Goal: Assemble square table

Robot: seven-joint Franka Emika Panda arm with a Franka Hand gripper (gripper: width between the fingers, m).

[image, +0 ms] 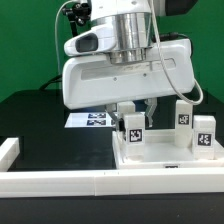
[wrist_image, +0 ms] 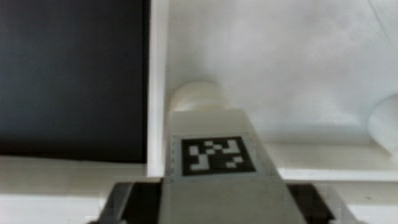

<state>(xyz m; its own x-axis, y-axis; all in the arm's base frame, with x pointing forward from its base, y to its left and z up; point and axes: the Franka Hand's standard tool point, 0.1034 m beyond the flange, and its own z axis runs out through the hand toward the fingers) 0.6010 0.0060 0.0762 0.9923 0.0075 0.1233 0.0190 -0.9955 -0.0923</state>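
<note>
tagged leg [wrist_image: 215, 140] clamped in end effector [wrist_image: 214, 192]

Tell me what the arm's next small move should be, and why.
Probably turn the leg. The gripper looks closed on a short white plastic leg with a black-and-white tag, which stands on the large white square plastic panel. Turning it would screw it into the panel.

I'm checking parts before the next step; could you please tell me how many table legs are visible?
4. One leg stands on the panel under the tool; two stand toward the exterior view's right. A fourth is partly hidden behind the first.
</note>
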